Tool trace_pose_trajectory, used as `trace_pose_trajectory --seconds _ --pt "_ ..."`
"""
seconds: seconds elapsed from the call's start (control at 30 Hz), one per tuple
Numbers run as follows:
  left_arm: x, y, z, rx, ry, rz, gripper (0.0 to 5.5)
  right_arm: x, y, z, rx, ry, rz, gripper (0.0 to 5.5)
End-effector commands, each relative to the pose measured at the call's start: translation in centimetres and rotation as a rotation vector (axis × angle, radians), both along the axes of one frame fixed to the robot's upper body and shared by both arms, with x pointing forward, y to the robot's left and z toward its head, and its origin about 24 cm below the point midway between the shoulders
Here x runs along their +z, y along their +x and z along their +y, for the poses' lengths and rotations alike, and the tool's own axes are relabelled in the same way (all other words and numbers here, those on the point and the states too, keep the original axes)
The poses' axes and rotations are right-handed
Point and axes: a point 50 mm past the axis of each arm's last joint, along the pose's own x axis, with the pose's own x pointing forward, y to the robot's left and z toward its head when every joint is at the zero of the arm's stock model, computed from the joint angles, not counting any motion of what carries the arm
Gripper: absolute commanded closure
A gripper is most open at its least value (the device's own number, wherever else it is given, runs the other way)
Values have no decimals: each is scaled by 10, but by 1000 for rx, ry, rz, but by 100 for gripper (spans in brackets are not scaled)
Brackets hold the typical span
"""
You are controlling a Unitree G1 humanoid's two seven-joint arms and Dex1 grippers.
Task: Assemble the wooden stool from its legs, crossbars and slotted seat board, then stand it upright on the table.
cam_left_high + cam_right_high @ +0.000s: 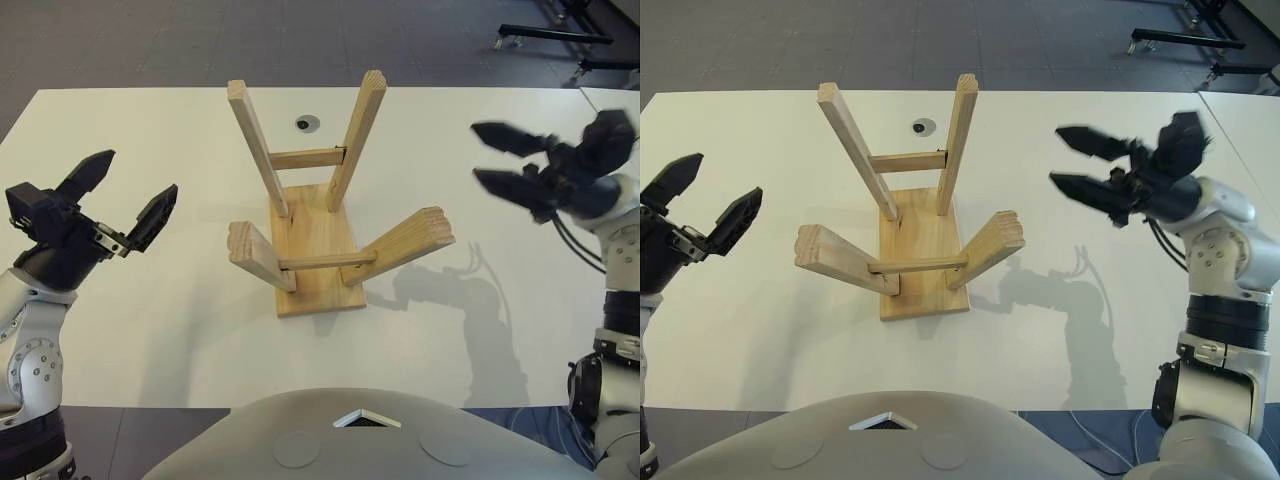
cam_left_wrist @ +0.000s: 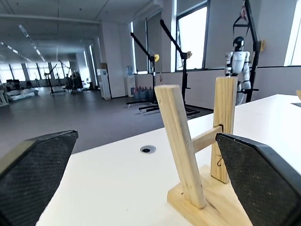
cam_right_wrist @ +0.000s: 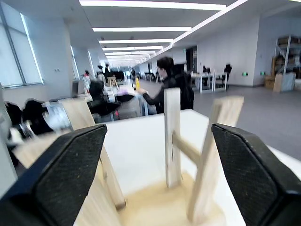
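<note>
Stool [image 1: 310, 235]: inverted on the desk [image 1: 150, 330]. The seat board [image 1: 315, 290] lies flat on the surface and all four legs point upward.
- Far legs [image 1: 258, 145] and [image 1: 358, 135] are joined by a crossbar [image 1: 305, 158].
- Near legs [image 1: 258, 255] and [image 1: 400, 245] are joined by a second crossbar [image 1: 325, 262].
- Both crossbars sit seated between their legs.

Left gripper [image 1: 135, 180]: jaws spread wide, holding nothing, raised above the desk. The stool stands to its right, well apart and out of contact. In the left wrist view the two dark fingers [image 2: 33, 179] frame a far leg and the crossbar ahead of them.

Right gripper [image 1: 478, 152]: jaws also spread, nothing between them, raised above the desk with its fingertips pointing toward the stool. The stool stands to its left and slightly lower, apart from it, with the near right leg the closest part. In the right wrist view the fingers [image 3: 66, 174] bracket the legs and seat board ahead.

The stool lies between the two grippers. A small round hole [image 1: 306, 124] in the desk lies beyond the far legs.
</note>
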Motion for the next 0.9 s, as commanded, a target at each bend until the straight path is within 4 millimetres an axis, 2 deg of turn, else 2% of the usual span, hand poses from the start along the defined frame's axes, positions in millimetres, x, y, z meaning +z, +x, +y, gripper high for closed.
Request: trace_pose_trajectory --seconds 0.03,0.13,0.2,0.3,0.4,0.47,0.53,0.6,0.67,0.73,0.9 --pt "35 9 -17 -61 -27 -156 10 41 -5 20 114 150 -117 139" --pt "52 14 -49 -200 -95 -207 10 45 -10 49 208 169 -138 139" --pt "61 15 -63 -283 -137 -214 10 47 -12 59 232 185 -156 139" --pt "74 4 -75 -403 -182 -202 10 60 -20 64 270 208 -193 139" --pt "78 -3 -76 -443 -211 -172 10 66 -28 69 303 212 -198 139" --pt "49 -2 -85 -489 -249 -10 10 40 -31 81 350 166 -77 139" --pt "10 1 -97 -489 -245 160 10 4 -34 95 378 47 38 139" --pt "-23 6 -104 -457 -260 276 10 -28 -33 105 380 -83 92 139" --pt "-50 12 -105 -410 -273 355 10 -49 -33 110 394 -163 107 139" --pt "-67 14 -102 -377 -266 396 10 -53 -31 110 399 -166 96 139" --pt "-57 15 -92 -349 -273 321 10 -32 -25 104 363 -72 28 139"
